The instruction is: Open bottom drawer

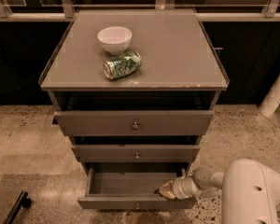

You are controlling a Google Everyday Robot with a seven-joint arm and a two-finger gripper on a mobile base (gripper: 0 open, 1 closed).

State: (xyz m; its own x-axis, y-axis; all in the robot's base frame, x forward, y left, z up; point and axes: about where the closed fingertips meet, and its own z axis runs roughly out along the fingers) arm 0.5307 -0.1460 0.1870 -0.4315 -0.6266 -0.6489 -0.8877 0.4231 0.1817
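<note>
Speckled floor (23,139), bottom drawer (129,185) open, tool (164,190) at its front-right

White rounded arm (252,190), tan gripper (166,190) at bottom drawer (112,202)

Three drawers (135,123); one bowl (114,39) and one can (122,65) on the surface (177,55); one gripper (164,190) inside the bottom drawer (112,202).

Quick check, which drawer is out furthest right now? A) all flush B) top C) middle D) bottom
D: the bottom drawer sticks out well past the middle drawer and top drawer, its inside showing, with the gripper at its front right corner.
</note>
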